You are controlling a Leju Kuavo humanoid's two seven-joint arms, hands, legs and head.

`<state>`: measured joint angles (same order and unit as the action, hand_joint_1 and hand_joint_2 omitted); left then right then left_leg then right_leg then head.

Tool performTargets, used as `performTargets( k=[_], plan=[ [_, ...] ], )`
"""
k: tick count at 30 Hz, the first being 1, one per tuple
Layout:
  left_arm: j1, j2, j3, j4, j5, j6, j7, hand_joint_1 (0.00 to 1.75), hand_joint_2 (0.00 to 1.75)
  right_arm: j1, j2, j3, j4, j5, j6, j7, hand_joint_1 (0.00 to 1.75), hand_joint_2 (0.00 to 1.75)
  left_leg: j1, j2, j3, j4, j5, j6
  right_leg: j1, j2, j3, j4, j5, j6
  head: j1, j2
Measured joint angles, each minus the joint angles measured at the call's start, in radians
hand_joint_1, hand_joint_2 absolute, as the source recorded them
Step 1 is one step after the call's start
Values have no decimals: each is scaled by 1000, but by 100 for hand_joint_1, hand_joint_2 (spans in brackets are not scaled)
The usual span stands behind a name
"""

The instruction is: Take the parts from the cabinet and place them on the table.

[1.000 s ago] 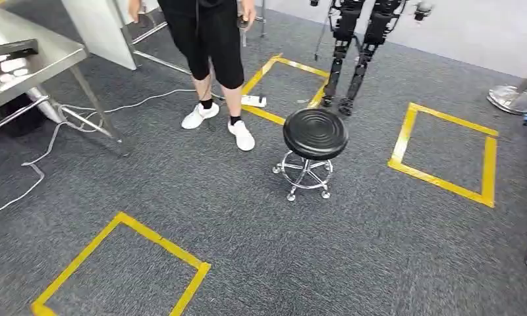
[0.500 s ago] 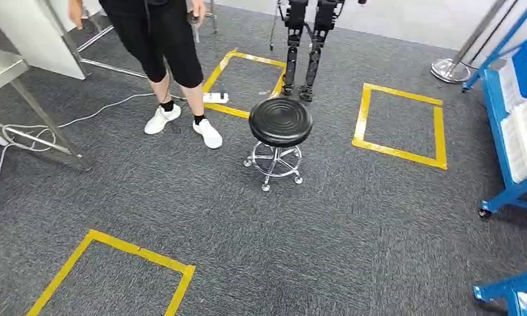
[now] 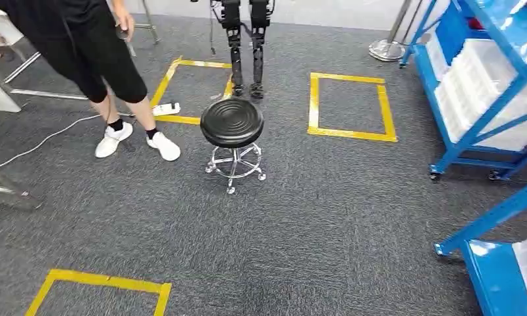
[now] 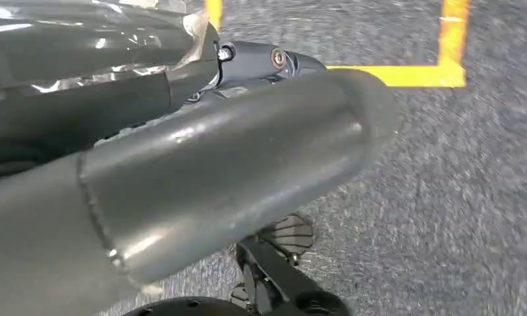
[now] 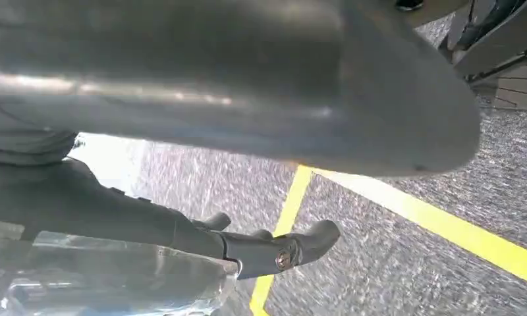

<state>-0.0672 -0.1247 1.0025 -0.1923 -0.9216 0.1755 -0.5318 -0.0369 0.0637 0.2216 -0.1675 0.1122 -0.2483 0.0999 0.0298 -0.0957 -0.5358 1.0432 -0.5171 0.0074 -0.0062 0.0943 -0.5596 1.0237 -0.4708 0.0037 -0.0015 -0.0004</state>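
The camera has swung right since a second ago, bringing the blue steel cabinet (image 3: 475, 131) with white plastic part bins (image 3: 475, 72) into view at right. The approach is underway, nothing collected. Both hands hang floorward: left hand (image 4: 201, 171) and right hand (image 5: 248, 99) both spread open.

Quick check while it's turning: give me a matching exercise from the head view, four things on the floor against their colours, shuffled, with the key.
Things:
1. stool seat
2. rack frame at the right
3. person's shoes
4. taped squares on the carpet

Colours:
A. yellow
B. white
C. black
D. blue

Pairs: 1-C, 2-D, 3-B, 4-A
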Motion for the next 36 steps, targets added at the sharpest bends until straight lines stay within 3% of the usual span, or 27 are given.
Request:
performTargets(
  k=[2,4,5,6,7,9,10,11,13,14,15,16,19,20,21,22,24,25,26,27,28,29,30,31,34,35,36],
  plan=[
    [-1,0,0,0,-1,-1,0,0,0,-2,0,0,0,1,0,0,0,0,-6,25,-4,-2,-4,6,-3,21,-14,-5,7,12,1,0],
    [-3,-1,0,0,-1,-1,0,0,0,3,0,0,0,1,0,0,0,0,-9,46,-1,-12,4,23,-4,43,-30,-9,12,30,1,0],
    [-5,-3,0,0,-1,-1,0,0,0,4,-1,0,0,1,0,0,0,0,-4,63,-1,-18,12,33,-5,11,-30,10,6,30,2,0],
    [-4,-2,0,0,-1,-1,0,0,0,3,-1,0,0,1,0,0,0,0,-6,72,-1,-19,12,40,-1,-39,-53,50,-20,25,5,0],
    [-2,-1,0,0,-1,-1,0,0,0,2,-1,0,0,1,0,0,0,0,-8,89,-2,-19,11,44,-4,-66,-91,121,-58,19,11,0],
    [0,-1,0,0,0,-1,0,0,0,0,-1,0,0,1,0,0,0,0,-14,120,-5,-18,10,45,-7,-81,-170,280,-120,19,11,0],
    [-1,-1,0,0,0,-1,0,0,0,1,-1,0,0,1,0,0,0,0,-15,134,-5,-18,10,45,-7,-83,-183,312,-125,25,11,0],
    [-1,-1,0,0,0,-1,0,0,0,3,-1,0,0,1,0,0,0,0,-15,147,-5,-18,10,45,-9,-84,-173,296,-114,32,10,0],
    [-2,-1,0,0,0,-1,1,0,0,5,-2,0,0,3,0,0,0,0,-15,170,-1,-18,7,41,-9,-99,-83,135,-53,50,11,0],
    [-2,-2,0,0,0,-1,1,0,0,3,-2,0,0,6,0,0,0,0,-16,181,3,-18,4,37,-9,-139,-25,33,-24,52,12,0],
    [-2,-2,0,0,0,-1,2,0,0,1,-2,0,0,9,0,0,0,0,-22,189,8,-18,0,31,-3,-188,-12,-1,-14,39,10,0],
    [-1,-2,0,0,0,0,2,0,0,-2,-2,0,0,11,0,0,0,0,-23,199,12,-18,-6,22,9,-185,-9,-7,-8,35,10,0],
    [-6,-2,0,0,0,2,2,0,0,-2,-3,0,0,13,0,0,0,0,-20,234,28,-27,-10,6,14,-144,-18,-10,-5,16,10,0],
    [-7,-2,0,0,0,2,2,0,0,-1,-2,0,0,14,0,0,0,0,-12,207,27,-19,-18,-3,-20,-130,0,-20,4,4,8,0],
    [-7,-2,0,0,0,3,2,0,0,-1,-2,0,0,14,0,0,0,0,-11,150,19,8,-41,-7,-14,-121,0,-22,4,3,2,0],
    [-6,-2,0,0,0,4,2,0,0,0,-2,0,0,14,0,0,0,0,-10,117,-9,70,-85,-7,-14,-112,-1,-21,8,-11,1,0],
    [0,-2,0,0,0,5,2,0,0,-1,0,0,0,14,0,0,0,0,-10,96,-82,226,-159,-10,-9,-85,-1,-20,7,-12,1,0],
    [2,-2,0,0,2,8,3,0,0,0,0,0,0,14,0,0,0,0,-10,95,-112,281,-171,-11,-8,-69,-1,-20,7,-12,0,0],
    [2,-2,0,0,5,10,3,0,0,1,0,0,0,15,0,0,0,0,-9,95,-119,284,-154,-12,-8,-53,1,-19,7,-12,1,0],
    [2,-2,0,0,8,12,3,0,0,3,0,0,0,18,0,0,0,0,-7,93,-105,241,-115,-13,-8,-38,3,-18,7,-12,0,0],
    [2,-2,0,0,10,13,3,0,0,4,0,1,0,19,0,0,0,0,-3,89,-73,164,-62,-13,-9,-22,6,-17,7,-12,0,0],
    [2,-2,1,0,10,14,3,0,0,4,1,1,0,19,0,0,0,0,3,68,-39,80,-15,-13,-9,-8,6,-14,6,-11,0,0],
    [3,-2,1,0,11,14,3,0,0,4,2,1,0,20,0,0,0,0,11,13,-17,15,9,-13,-9,4,1,-9,4,-7,0,0],
    [3,-2,0,0,11,14,5,0,0,-1,2,1,0,20,0,0,0,0,12,-15,-11,-7,1,-12,4,15,-10,4,1,0,1,0],
    [1,-2,0,0,11,17,5,0,0,5,1,1,0,20,0,0,0,0,-5,22,-14,-1,4,6,-8,49,-33,-8,13,22,3,0],
    [-1,-3,1,0,11,17,5,0,0,6,1,1,0,20,0,0,0,0,-1,37,-9,-14,11,17,-1,61,-35,-7,12,31,4,0],
    [-2,-6,0,0,11,17,5,0,0,6,-1,1,0,20,0,0,0,0,0,53,-5,-21,17,25,-6,6,-37,16,4,29,3,0]
  ],
)
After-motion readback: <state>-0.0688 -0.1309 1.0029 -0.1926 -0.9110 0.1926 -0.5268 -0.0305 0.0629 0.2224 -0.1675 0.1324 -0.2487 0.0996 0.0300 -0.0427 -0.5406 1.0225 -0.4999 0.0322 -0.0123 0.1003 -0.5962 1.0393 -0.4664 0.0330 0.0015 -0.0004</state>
